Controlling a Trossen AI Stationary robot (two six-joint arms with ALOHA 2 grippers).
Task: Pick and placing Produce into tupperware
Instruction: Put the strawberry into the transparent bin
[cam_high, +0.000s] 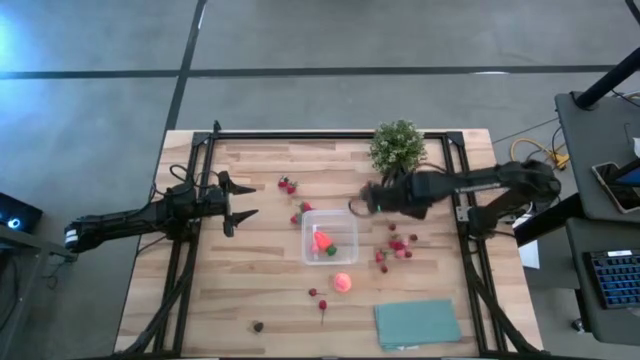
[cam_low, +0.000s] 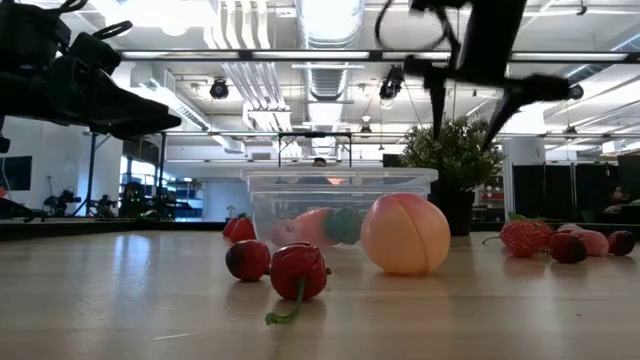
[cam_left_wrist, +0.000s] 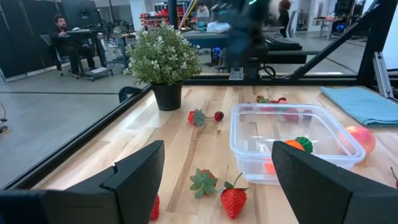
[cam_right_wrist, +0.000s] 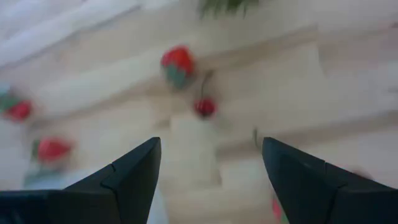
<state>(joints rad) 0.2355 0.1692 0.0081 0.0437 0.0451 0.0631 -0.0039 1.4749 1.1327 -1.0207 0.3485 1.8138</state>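
Overhead, light wooden slatted tabletop (cam_high: 250, 290) on grey floor; right end effector (cam_high: 362, 199) open beside clear square plastic tupperware (cam_high: 330, 240), left end effector (cam_high: 238, 204) open.

No text, label or number is readable.

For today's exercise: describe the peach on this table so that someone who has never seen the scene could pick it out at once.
Start at the clear tupperware in the middle of the wooden table. Just outside its wall, on the side towards the teal cloth, lies the peach. It is a smooth pink-orange ball, much bigger and paler than the small red cherries nearby.
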